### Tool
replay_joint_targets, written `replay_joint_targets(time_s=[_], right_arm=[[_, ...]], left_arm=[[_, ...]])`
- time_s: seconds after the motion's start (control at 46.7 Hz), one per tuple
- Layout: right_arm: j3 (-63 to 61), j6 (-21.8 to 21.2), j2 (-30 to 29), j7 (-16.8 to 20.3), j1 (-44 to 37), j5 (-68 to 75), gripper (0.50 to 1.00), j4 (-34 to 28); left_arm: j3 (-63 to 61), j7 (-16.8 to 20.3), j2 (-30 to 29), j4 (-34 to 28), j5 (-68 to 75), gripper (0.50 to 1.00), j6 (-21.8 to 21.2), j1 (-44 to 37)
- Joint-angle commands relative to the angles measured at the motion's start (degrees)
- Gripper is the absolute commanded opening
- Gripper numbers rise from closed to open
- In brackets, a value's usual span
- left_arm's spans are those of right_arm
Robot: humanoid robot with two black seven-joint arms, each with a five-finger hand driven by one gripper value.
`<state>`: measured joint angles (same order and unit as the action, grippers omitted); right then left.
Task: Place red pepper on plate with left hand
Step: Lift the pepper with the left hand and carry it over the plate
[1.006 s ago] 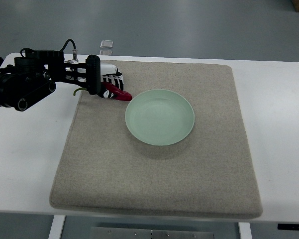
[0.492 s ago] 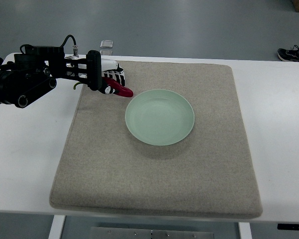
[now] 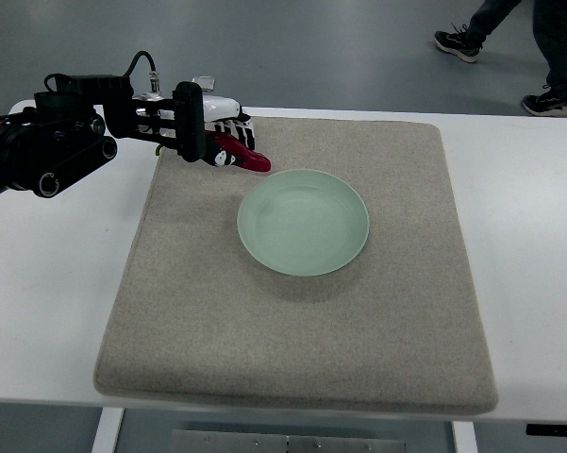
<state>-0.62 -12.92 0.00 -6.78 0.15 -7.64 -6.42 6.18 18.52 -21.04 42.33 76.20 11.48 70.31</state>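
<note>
Over the far left corner of the grey mat (image 3: 292,321), the left robot hand (image 3: 219,137) grips the red pepper (image 3: 243,156), fingers wrapped round its stem end. The pepper's long axis slants down to the right, its red tip pointing toward the pale green plate (image 3: 303,222) and stopping just short of the rim. A person's legs (image 3: 524,38) cross the floor beyond the white bench (image 3: 524,217).

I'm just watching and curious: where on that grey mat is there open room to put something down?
The mat is bare in front of the green plate, to its right, and along its left edge. The only crowded spot is the far-left corner, where the left hand holds the red pepper beside the plate's rim.
</note>
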Motion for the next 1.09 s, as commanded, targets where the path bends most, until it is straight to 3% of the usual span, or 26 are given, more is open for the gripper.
replay_joint_targets(time_s=[0.0, 0.342, 1.07], right_arm=[[0.0, 0.0, 0.0, 0.01, -0.06, 0.0, 0.928, 0.0], [0.0, 0.0, 0.0, 0.01, -0.06, 0.0, 0.928, 0.0], [0.0, 0.0, 0.0, 0.01, 0.03, 0.0, 0.928, 0.0]], left_arm=[[0.15, 0.02, -0.05, 2.14, 0.08, 0.5, -0.84, 0.44], [0.06, 0.02, 0.03, 10.67, 0.44, 0.5, -1.11, 0.53], [-0.29, 0.37, 3.9, 11.37, -0.18, 0.5, 1.09, -0.7]])
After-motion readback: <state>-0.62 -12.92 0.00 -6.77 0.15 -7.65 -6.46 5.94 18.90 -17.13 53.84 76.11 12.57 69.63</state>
